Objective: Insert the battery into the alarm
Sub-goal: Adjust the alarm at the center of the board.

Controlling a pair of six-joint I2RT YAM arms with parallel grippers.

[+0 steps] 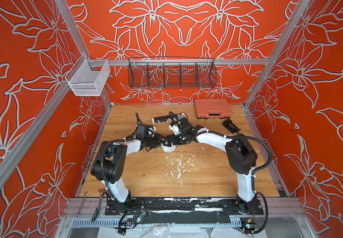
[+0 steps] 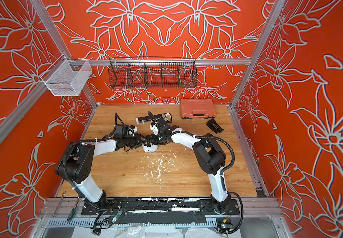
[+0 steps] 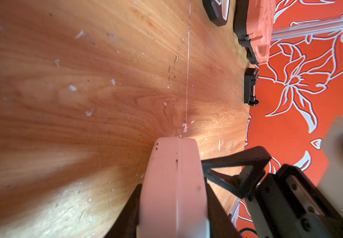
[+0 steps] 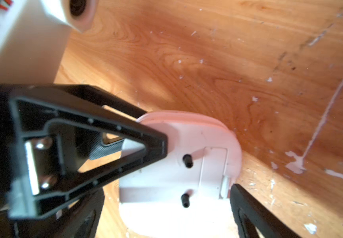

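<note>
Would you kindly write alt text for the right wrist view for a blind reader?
The alarm shows its white back, with two small black knobs and a rectangular cover panel, between the black fingers of the open right gripper. Beneath lies a wooden table flecked with white.

No text, brand or number can be read anywhere; the long black-and-white tool [image 1: 161, 119] near the table's [image 1: 207, 175] far edge bears pale marks, too small to make out.

Robot lab cell — aluminium framing [image 1: 238, 61].
</note>
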